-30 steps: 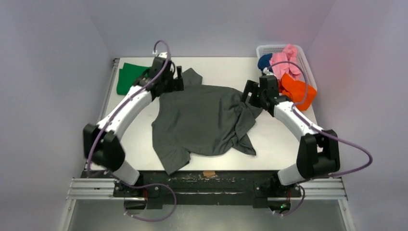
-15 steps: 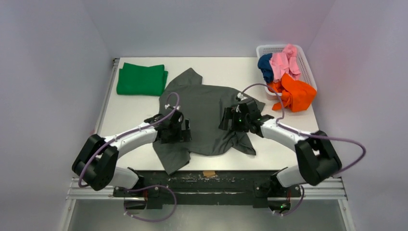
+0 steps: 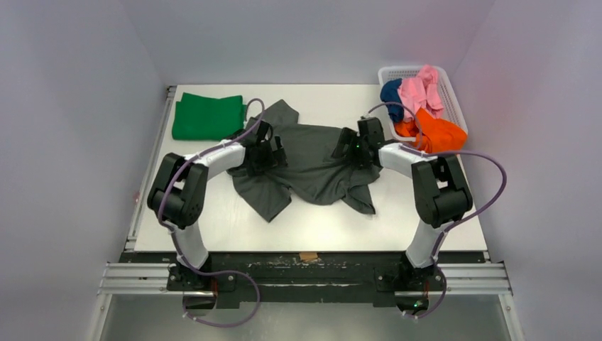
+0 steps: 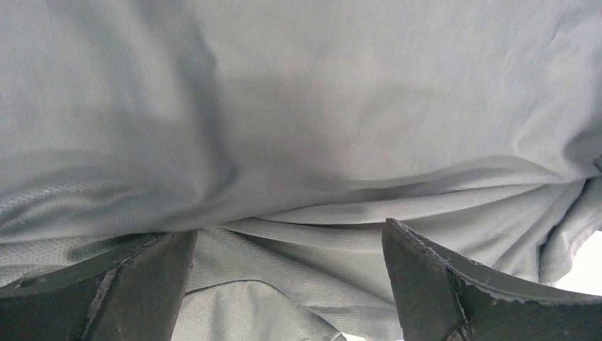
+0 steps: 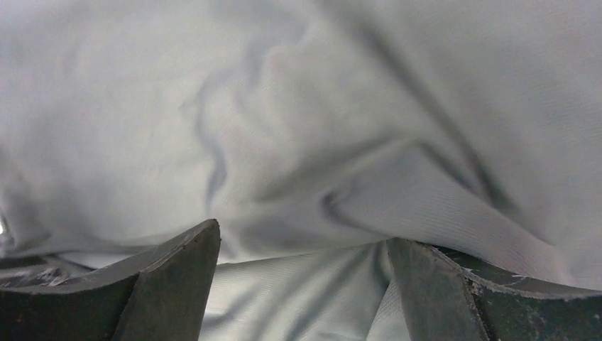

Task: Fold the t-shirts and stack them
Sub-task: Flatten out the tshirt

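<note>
The dark grey t-shirt [image 3: 312, 177] lies crumpled mid-table, its lower part bunched up towards the collar. My left gripper [image 3: 274, 152] sits low on its left shoulder area and my right gripper [image 3: 348, 147] on its right. In the left wrist view the jaws [image 4: 284, 284] stand wide apart with folds of grey cloth [image 4: 298, 106] between and over them. The right wrist jaws [image 5: 304, 284] are likewise apart over grey cloth [image 5: 298, 106]. The green t-shirt [image 3: 208, 116] lies folded at the back left. The orange [image 3: 440, 136], pink [image 3: 419, 89] and navy [image 3: 390, 91] t-shirts are heaped in the basket.
The white lattice basket [image 3: 455, 99] stands at the back right corner, the orange shirt spilling over its near rim. Both arms reach inwards across the table. A small tan scrap [image 3: 308, 256] lies at the table's front edge.
Both grippers swept from the shirt's top down to its middle, then back up towards the collar. The grey shirt's lower part came up with them and is now bunched shorter.
</note>
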Action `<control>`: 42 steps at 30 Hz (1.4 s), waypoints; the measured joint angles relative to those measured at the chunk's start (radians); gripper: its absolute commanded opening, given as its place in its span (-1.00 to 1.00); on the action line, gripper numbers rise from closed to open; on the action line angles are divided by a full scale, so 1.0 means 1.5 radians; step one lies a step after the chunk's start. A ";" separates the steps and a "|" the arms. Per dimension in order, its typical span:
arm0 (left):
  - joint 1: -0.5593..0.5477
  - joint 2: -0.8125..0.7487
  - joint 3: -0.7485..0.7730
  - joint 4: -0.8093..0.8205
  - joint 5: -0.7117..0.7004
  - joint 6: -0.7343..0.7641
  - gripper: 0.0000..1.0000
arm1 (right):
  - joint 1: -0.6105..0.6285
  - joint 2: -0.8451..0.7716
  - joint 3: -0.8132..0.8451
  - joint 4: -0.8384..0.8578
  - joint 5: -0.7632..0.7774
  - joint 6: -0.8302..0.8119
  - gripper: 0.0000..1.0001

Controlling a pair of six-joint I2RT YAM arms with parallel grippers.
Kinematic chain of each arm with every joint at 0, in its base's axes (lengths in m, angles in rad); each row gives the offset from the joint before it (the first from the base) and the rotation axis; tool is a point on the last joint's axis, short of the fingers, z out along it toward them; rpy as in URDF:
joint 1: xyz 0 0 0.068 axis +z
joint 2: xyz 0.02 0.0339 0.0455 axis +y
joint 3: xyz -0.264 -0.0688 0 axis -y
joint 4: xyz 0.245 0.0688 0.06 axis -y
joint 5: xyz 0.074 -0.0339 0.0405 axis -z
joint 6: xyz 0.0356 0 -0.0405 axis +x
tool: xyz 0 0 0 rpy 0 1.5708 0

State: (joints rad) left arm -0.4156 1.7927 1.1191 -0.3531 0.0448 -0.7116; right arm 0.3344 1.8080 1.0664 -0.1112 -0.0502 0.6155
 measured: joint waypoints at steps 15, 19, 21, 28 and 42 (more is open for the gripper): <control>0.000 -0.040 0.052 -0.072 -0.036 0.064 1.00 | -0.112 -0.130 -0.039 -0.040 -0.002 -0.059 0.76; -0.073 -0.213 -0.035 -0.115 -0.116 0.058 1.00 | -0.111 -0.295 -0.113 -0.037 -0.003 -0.058 0.78; -0.112 -0.282 -0.085 -0.129 -0.136 0.045 1.00 | -0.111 -0.363 -0.152 -0.038 -0.003 -0.051 0.79; -0.120 -0.286 -0.234 -0.143 -0.142 0.007 0.72 | -0.111 -0.484 -0.253 -0.077 0.006 -0.019 0.79; -0.125 -0.179 -0.196 -0.109 -0.155 -0.003 -0.45 | -0.111 -0.537 -0.270 -0.122 0.040 -0.004 0.78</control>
State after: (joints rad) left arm -0.6029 1.5238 0.8257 -0.5167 -0.1871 -0.7162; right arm 0.1684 1.0031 0.6613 -0.2935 0.0101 0.6102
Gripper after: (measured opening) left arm 0.458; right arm 0.892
